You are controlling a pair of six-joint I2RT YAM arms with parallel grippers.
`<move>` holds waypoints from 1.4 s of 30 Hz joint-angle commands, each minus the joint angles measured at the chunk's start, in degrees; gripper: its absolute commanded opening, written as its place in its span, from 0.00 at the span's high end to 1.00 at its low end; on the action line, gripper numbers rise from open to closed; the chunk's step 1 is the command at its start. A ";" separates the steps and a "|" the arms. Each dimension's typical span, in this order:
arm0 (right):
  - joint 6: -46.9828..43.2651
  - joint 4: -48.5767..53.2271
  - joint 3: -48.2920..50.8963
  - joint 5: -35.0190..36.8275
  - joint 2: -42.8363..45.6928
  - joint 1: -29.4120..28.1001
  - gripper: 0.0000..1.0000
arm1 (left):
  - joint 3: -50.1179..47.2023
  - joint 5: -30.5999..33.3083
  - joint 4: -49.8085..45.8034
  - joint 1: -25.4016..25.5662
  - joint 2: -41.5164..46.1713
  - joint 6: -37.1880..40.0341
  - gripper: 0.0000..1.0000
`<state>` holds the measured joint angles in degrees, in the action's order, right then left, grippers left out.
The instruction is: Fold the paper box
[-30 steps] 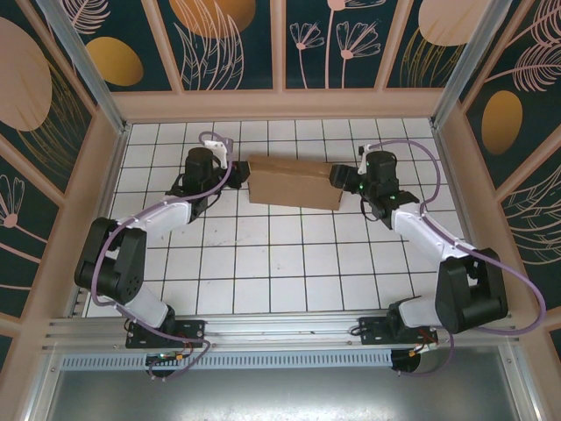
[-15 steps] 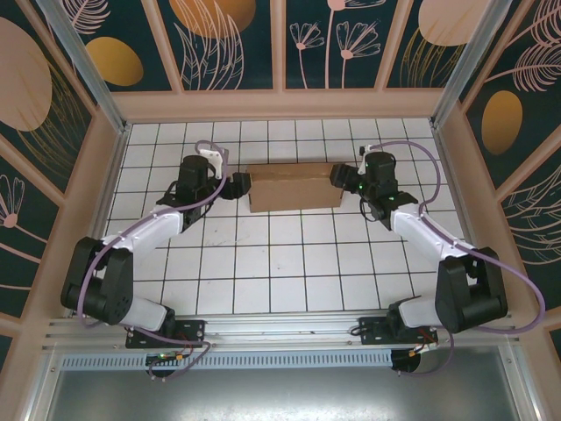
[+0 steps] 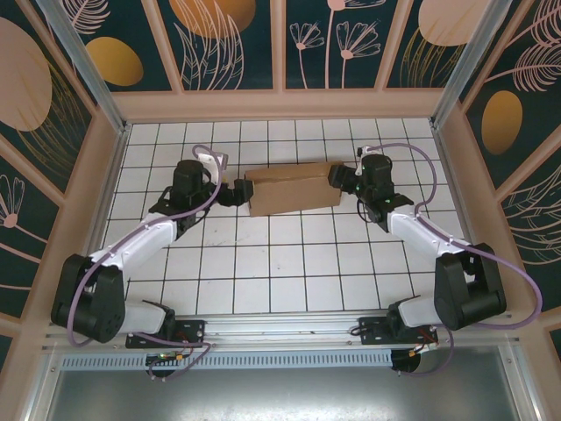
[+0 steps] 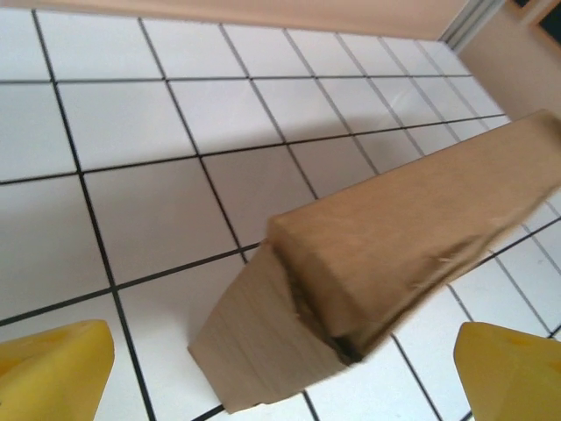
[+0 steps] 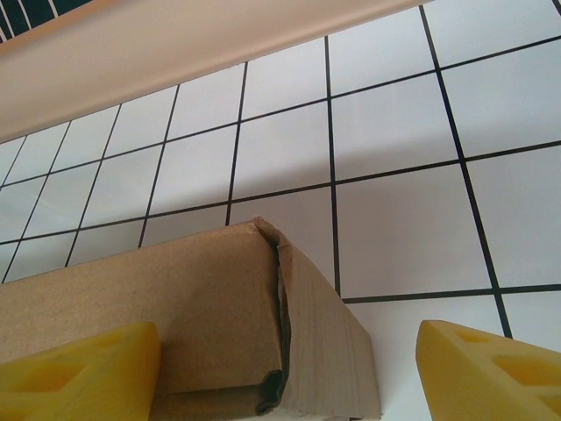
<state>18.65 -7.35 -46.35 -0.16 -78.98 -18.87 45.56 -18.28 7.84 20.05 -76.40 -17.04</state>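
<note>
- Between the two pincers, the paper box (image 3: 294,189) is seen lying flat on the white-tiled tabletop (image 3: 280,272), folded into a long, low brown block.
- The left pincer (image 3: 238,190) is held just beside the left end of the box and is pointed at it.
- In the left wrist view, the left pincer (image 4: 280,377) is shown released. Its yellow fingers (image 4: 53,368) are spread wide, and the near end of the paper box (image 4: 394,246) lies ahead of the gap between them, gripped by neither.
- On that end, a folded flap is seen with a small dark gap at its lower corner, and the box stretches away from the pincer toward the far right.
- The right pincer (image 3: 337,175) is placed at the right end of the box, at its far corner.
- In the right wrist view, the right pincer (image 5: 285,373) is also shown released, with the corner of the paper box (image 5: 158,298) between its fingers (image 5: 491,368).
- Bare tile is visible between the box and the finger on the right of that view. The other finger overlaps the brown top panel, and contact there cannot be told.
- A slightly gaping seam is seen running down the box's end just ahead of this pincer.
</note>
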 commanded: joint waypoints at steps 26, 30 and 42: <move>-0.75 7.41 3.10 -0.45 -1.62 -0.76 0.25 | -4.42 1.35 1.74 -0.19 -9.42 -17.61 0.46; -0.28 5.77 2.55 -8.90 -2.15 -0.09 0.25 | -7.91 0.87 5.93 -0.19 -10.45 -19.38 0.50; 2.77 3.58 3.80 -15.53 -2.19 0.28 0.79 | -7.95 0.09 9.07 -0.19 -14.27 -19.50 0.80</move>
<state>21.54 -10.61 -45.65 -10.98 -79.66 -17.65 41.01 -19.07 29.39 19.86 -86.00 -37.80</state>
